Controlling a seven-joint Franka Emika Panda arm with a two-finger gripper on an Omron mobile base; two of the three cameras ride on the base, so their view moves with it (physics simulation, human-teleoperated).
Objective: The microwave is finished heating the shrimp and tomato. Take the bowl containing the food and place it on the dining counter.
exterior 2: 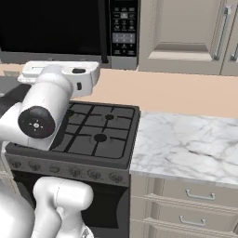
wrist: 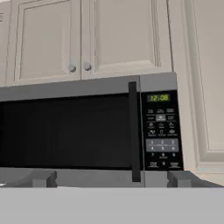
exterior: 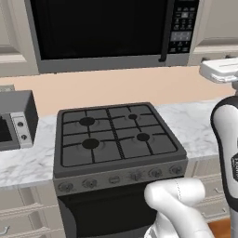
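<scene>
Cabinets above, microwave (wrist: 87,131) door shut.
Claw (wrist: 109,178) width unclear; you may miss the handle (wrist: 134,131).

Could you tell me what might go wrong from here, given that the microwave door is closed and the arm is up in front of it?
1. The microwave door is shut, and its handle is a thin vertical bar right beside the button panel; a slightly off approach could press buttons instead.
2. The gripper's finger tips barely show in the hand view, so alignment with the handle is hard to judge.
3. The black glass hides the inside, so the bowl's position is unknown.
</scene>
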